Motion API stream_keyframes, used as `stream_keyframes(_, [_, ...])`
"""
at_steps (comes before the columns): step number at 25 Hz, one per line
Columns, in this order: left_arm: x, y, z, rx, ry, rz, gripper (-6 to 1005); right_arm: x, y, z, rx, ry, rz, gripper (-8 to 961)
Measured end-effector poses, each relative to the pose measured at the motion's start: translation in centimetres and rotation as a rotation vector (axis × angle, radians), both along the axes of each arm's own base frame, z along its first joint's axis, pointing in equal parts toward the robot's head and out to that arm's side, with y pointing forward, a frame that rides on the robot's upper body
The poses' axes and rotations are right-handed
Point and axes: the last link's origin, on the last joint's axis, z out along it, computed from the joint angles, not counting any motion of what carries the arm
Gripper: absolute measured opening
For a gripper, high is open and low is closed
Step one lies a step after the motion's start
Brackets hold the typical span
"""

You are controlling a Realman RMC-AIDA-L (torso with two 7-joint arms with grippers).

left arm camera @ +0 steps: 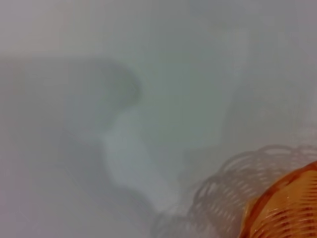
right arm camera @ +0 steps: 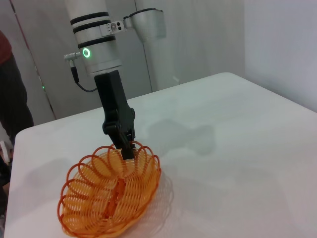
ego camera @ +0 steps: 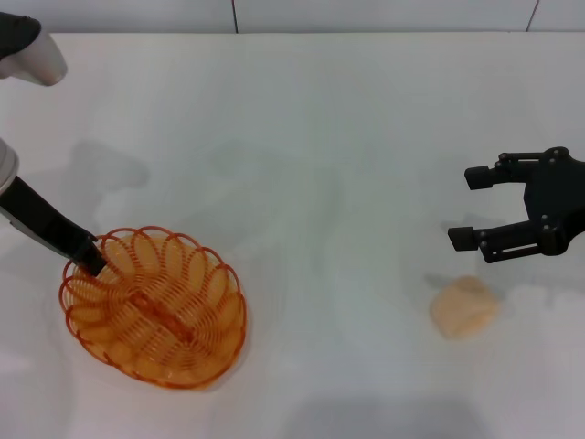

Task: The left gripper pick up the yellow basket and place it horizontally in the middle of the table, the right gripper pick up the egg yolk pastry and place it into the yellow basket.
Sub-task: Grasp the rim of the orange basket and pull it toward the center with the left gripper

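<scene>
Head view shows the yellow basket resting on the white table, its oval body lying slantwise toward the table's left near part. The left pincer comes down at the basket's far-left rim, its black fingers clenched on the looped wire there; the right wrist view confirms this, with the left pincer gripping the scalloped rim of the basket below a silver-grey arm bearing a green ring light. The left wrist view catches only a blurred orange edge of the basket and its shadow on the table. Well to the right of the basket lies the egg yolk pastry, a pale rounded lump on the bare table. The right pincer hangs just beyond the pastry, on the side farther from the basket's level, its two fingers spread apart and holding nothing.
</scene>
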Motion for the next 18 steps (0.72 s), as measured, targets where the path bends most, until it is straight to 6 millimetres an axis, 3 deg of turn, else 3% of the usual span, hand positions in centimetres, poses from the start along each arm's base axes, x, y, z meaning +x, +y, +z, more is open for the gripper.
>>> stream_keyframes(18, [2.9,2.1,0.3,0.103,-0.109,-0.008,92,-0.2,0.2,0.0,0.004,-0.001,0.009,856])
